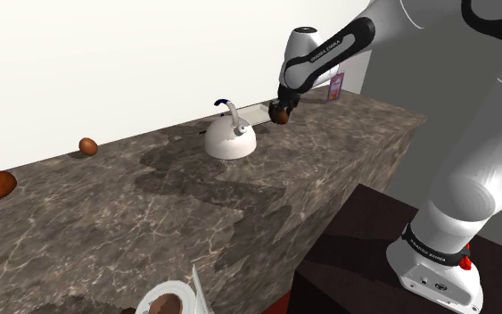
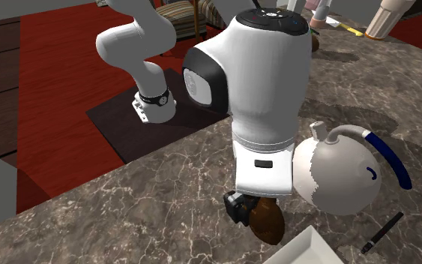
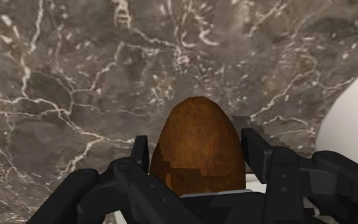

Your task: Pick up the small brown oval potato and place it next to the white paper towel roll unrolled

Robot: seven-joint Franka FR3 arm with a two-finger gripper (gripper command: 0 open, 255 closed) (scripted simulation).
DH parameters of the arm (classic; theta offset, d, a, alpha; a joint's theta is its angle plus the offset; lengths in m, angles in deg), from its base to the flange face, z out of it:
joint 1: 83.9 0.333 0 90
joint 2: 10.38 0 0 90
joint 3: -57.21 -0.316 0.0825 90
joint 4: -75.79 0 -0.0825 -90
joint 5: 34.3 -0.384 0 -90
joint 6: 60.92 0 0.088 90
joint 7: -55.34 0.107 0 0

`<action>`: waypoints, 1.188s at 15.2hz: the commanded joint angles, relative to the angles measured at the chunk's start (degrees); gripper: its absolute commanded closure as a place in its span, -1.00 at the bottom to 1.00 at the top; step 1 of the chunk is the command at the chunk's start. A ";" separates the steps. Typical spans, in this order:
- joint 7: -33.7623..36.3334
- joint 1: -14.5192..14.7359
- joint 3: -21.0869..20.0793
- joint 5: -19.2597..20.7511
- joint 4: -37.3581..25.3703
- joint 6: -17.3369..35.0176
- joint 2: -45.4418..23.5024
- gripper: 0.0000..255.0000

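Wrist view: the claw (image 3: 195,141) clamped on a brown potato (image 3: 196,162).
Gripped on both sides, the potato hangs over the marbled worktop (image 1: 151,214), near a white kettle (image 1: 230,139); the towel roll (image 1: 170,301) lies well apart at the shoulder view's lower edge.

Pincer (image 3: 195,141) (arm (image 1: 472,174) outstretched) tight around potato (image 3: 198,156)

Dark marble counter (image 1: 240,210), white wall (image 1: 106,53), red floor (image 2: 59,60)

Marble counter (image 1: 195,205) w/ veins; matt potato (image 3: 196,143)
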 commanded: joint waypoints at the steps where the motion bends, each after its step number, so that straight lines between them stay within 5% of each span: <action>1: -0.29 0.00 -0.02 -0.26 -0.64 -1.54 0.88 1.00; 18: -1.84 0.14 -0.10 -1.66 -8.52 -14.30 5.80 1.00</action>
